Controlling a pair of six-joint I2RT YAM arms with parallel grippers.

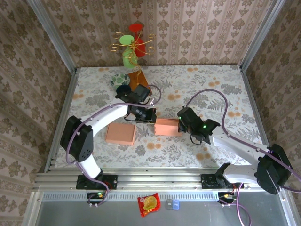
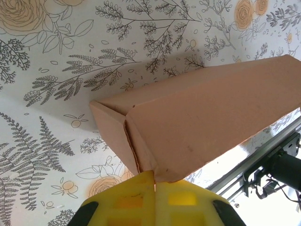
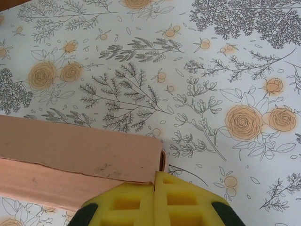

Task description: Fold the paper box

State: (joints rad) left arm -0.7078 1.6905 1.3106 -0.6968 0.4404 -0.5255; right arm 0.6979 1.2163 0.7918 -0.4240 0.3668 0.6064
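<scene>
Left gripper (image 2: 154, 182) first: its yellow pads (image 2: 127, 205) were squeezed right together, and one corner of the paper box (image 2: 211, 113) ran straight into the seam between them, so it was pinching the cardboard there. From that wrist view the box stuck out away from the pads at a tilt. One end was folded to a point with a crease running down it, and there was a shadow on the flowery table (image 2: 56, 70) behind it. Couldn't honestly tell if the box was lifted or resting. The right gripper (image 3: 154, 186) was much the same deal. Its pads were pressed together, and the thin end edge of the box dropped into the gap, so it looked nipped on that too. One long panel overlapped another alongside it. From the overhead camera the box was around the middle of the table, right between the two grippers. The left one was at its far-left corner and the right one at its right end. A second box (image 1: 121, 133), same pinkish tan and lying flat, was a bit further left under the curve of the left arm, not touching the first. Way at the back edge, just left of centre, stood a gold wire ornament (image 1: 132, 43) with red and green discs, with a dark bowl (image 1: 123, 89) near it. Down past the near edge, between the arm bases, lay a red snack packet (image 1: 149, 205).
</scene>
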